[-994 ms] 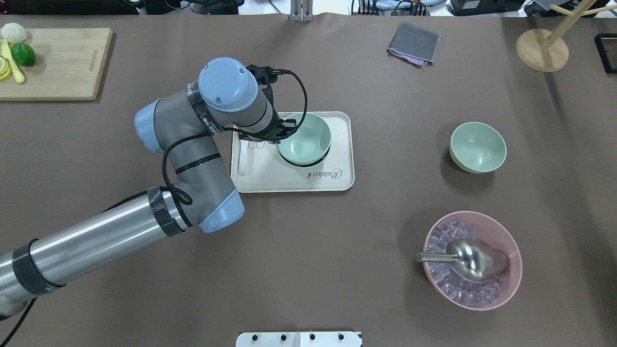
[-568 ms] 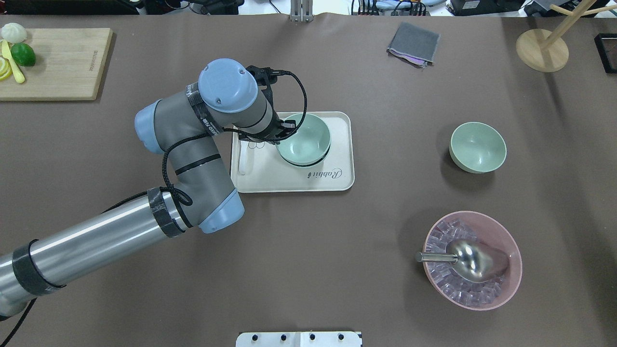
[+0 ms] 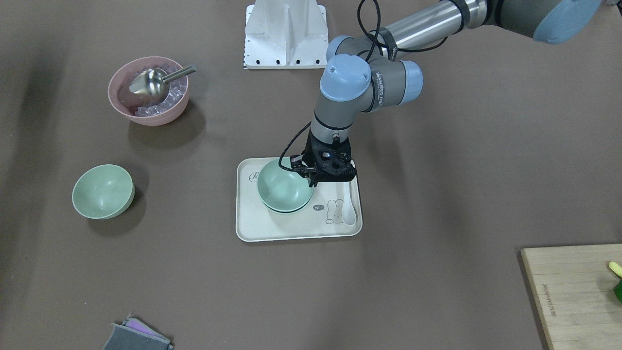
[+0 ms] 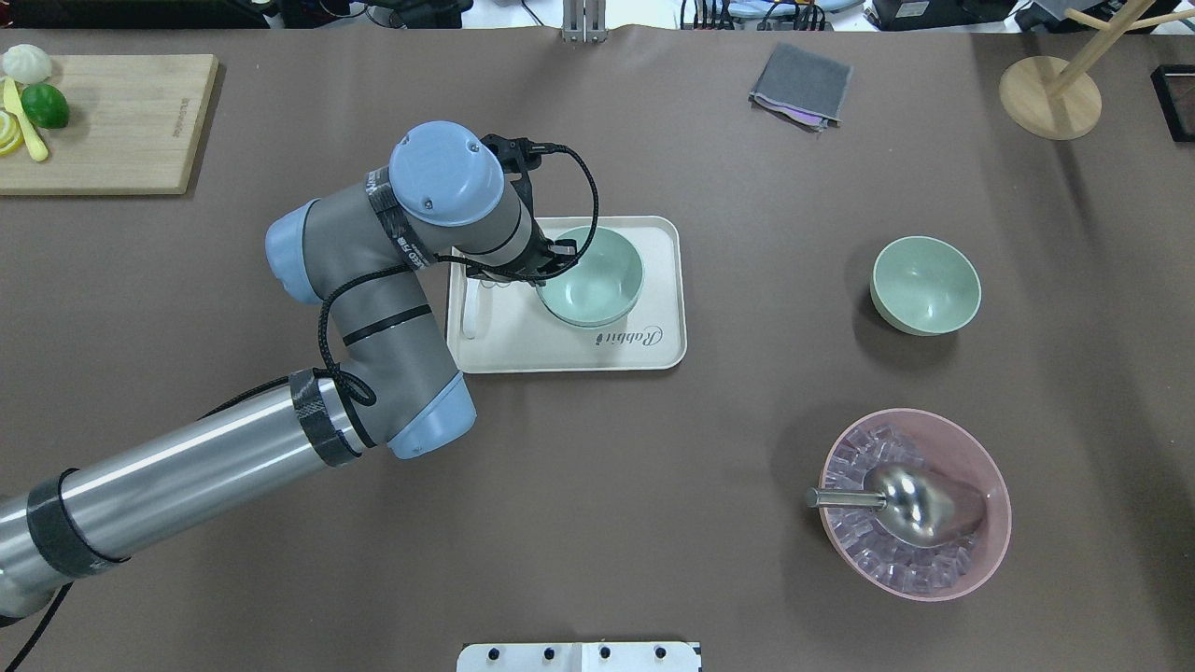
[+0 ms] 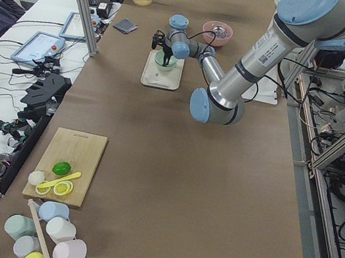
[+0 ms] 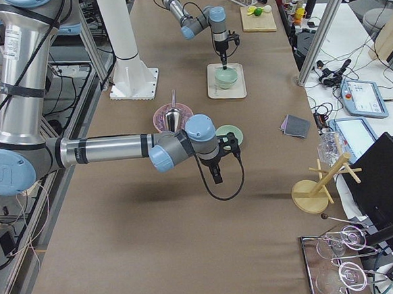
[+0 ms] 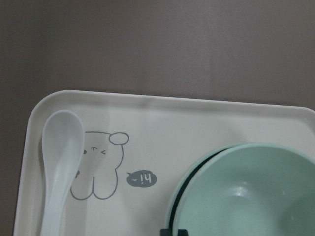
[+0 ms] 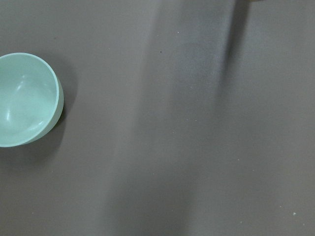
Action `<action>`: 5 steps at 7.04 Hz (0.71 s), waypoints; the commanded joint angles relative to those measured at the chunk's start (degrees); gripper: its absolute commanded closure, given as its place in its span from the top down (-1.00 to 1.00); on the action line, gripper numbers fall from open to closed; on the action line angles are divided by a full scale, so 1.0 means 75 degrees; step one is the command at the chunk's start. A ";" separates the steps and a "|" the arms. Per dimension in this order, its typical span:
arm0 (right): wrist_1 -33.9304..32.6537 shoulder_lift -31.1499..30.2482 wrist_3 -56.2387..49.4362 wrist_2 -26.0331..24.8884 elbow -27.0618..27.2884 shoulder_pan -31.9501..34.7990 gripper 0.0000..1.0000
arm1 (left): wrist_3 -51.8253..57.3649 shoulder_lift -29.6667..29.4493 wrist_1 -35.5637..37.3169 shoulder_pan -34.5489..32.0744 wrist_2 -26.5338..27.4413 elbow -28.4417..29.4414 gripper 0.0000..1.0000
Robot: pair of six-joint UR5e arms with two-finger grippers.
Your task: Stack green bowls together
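Two green bowls [image 4: 597, 280] sit nested on the cream tray [image 4: 560, 350]; the double rim shows in the left wrist view [image 7: 246, 191] and the front view [image 3: 284, 187]. My left gripper [image 3: 311, 181] is shut on the top bowl's rim on the side nearest the spoon. A third green bowl [image 4: 924, 285] stands alone on the table to the right, also in the front view [image 3: 103, 190] and at the left edge of the right wrist view [image 8: 27, 98]. My right gripper [image 6: 216, 175] hangs beside that bowl; I cannot tell whether it is open or shut.
A white spoon [image 3: 349, 204] lies on the tray beside the gripper. A pink bowl [image 4: 990, 551] of ice cubes with a metal scoop [image 4: 910, 504] stands front right. A cutting board [image 4: 112, 121], a grey cloth [image 4: 801, 84] and a wooden stand [image 4: 1050, 93] line the far edge.
My left wrist has shifted slightly toward the robot and right. The held bowl moved with it, and the dark gap under its near rim has closed up.
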 commanded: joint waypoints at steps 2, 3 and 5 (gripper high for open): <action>0.0000 0.0000 0.0000 -0.0003 0.0000 0.0000 1.00 | 0.0002 0.0000 -0.0093 0.0063 0.0158 -0.0007 -0.11; 0.0000 0.0000 0.0000 0.0009 -0.0012 0.0000 1.00 | 0.0061 0.0023 -0.0140 0.0063 0.0170 -0.0030 0.94; 0.0000 0.0000 0.0000 0.0009 0.0000 0.0000 1.00 | 0.0073 0.0058 -0.0176 0.0028 0.0146 -0.0239 0.96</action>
